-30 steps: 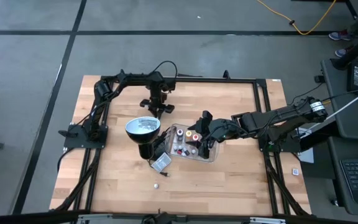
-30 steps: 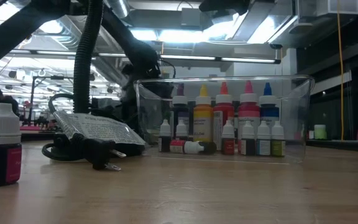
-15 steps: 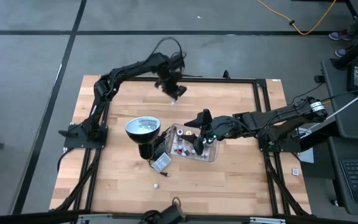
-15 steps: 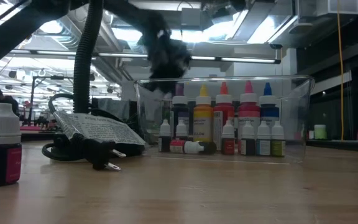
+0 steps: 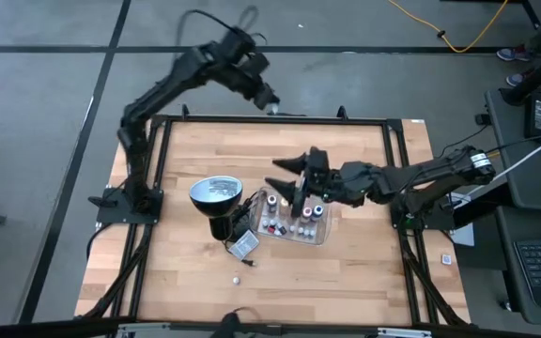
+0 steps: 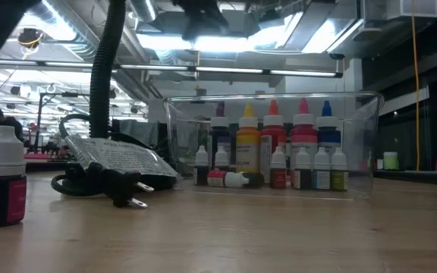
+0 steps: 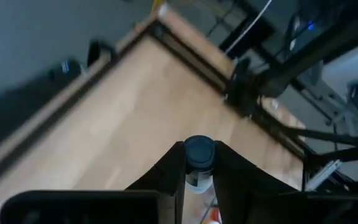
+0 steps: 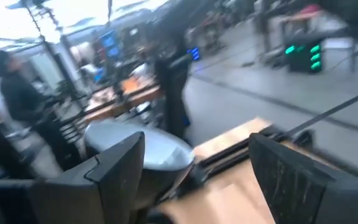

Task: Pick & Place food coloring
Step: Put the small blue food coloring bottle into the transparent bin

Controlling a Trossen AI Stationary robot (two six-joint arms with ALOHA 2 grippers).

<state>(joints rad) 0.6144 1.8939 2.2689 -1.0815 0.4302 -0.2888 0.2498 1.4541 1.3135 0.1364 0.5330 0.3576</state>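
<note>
Two hands work over a pale wooden plank counter (image 5: 346,272) framed by black rails, which stands on a grey floor (image 5: 36,113) crossed by dark lines. My left hand (image 7: 199,163), raised above the counter's far edge, is pinched on a small white-capped bottle (image 7: 199,163). My right hand (image 5: 294,175) hangs over the clear tray (image 5: 319,235) near the counter's middle, its fingers (image 8: 114,165) spread apart and holding nothing. Most of the food coloring (image 6: 275,152) stands upright inside that tray, taller bottles behind shorter white-capped ones, with one short bottle lying on its side. A single white-capped dark bottle (image 6: 1,178) stands alone on the counter, well apart from the tray. Just beside the tray are a black lamp (image 5: 216,199) with a round silvery head, a power plug (image 6: 120,189) and a printed packet (image 6: 116,158). Behind lies a workshop with ceiling strip lights (image 6: 226,42), where a person (image 8: 17,93) in dark clothing stands.
</note>
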